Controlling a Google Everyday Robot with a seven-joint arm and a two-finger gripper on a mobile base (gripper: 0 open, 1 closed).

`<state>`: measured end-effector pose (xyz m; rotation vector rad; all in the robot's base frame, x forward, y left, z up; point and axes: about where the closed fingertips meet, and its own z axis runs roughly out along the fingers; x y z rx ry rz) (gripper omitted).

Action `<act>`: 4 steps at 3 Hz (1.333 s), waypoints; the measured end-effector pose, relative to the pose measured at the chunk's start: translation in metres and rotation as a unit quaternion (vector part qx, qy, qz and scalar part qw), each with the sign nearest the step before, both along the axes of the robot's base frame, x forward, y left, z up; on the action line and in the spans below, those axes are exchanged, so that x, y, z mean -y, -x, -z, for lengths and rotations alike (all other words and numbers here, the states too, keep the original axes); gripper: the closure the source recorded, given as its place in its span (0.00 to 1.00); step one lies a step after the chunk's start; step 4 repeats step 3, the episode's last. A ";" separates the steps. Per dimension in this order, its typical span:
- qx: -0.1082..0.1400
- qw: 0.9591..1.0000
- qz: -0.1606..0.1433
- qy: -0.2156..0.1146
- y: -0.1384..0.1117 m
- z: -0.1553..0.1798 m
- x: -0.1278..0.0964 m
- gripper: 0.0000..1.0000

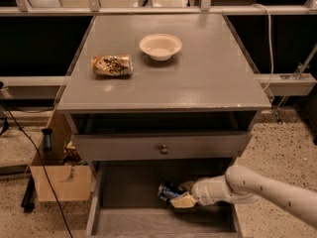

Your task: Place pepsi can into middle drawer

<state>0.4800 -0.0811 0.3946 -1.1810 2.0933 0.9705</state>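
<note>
The middle drawer (126, 190) is standing pulled out, a shallow grey wooden tray with a flat bare floor and thin low walls. The gripper (178, 194) is reaching into it from the right. The pepsi can (167, 189), blue with white markings, is lying tilted inside the drawer, right at the gripper's tip. Whether it is touching the floor I cannot tell. The tan fingers (185, 201) are opening at the can's right end, letting go of it.

Above the gripper, the knob drawer (114, 147) is sitting slightly out. Higher up, on the smooth grey top (213, 78), a round cream bowl (160, 46) is sitting with nothing in it. A tan patterned can (112, 65) is lying on its side up and to the left.
</note>
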 end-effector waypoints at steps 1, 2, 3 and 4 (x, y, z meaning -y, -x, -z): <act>0.000 1.000 0.000 0.000 0.000 0.000 0.000 0.14; 0.000 1.000 0.000 0.000 0.000 0.000 0.000 0.00; 0.000 1.000 0.000 0.000 0.000 0.000 0.000 0.00; 0.000 1.000 0.000 0.000 0.000 0.000 0.000 0.00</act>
